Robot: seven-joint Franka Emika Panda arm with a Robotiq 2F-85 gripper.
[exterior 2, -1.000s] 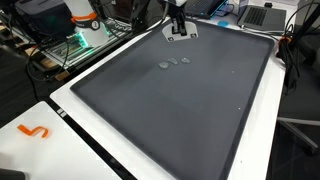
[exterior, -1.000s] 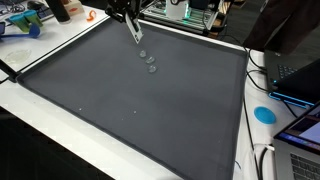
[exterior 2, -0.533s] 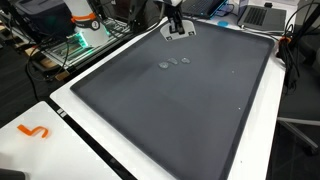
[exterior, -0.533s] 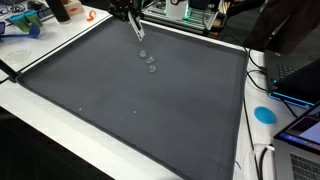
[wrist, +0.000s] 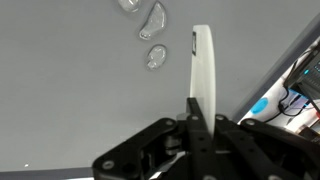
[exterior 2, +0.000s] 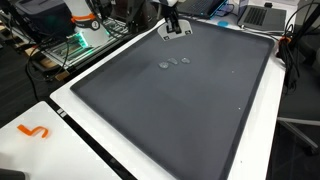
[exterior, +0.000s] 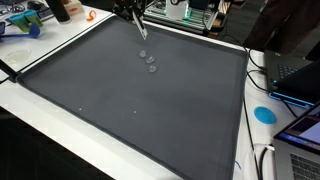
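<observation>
Claw moved a little sideways, pinching wide flat white object, rounded tip

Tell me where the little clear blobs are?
In both exterior views the little clear blobs lie on the dark grey mat, near the white flat object held by the gripper.

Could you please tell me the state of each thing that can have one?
Black Robotiq gripper: shut on wide flat white object.
Flat white object: gripped at one end, other end free.
Three small clear pieces: lying loose on dark grey mat, apart from white object.
Dark grey mat: spread flat.
</observation>
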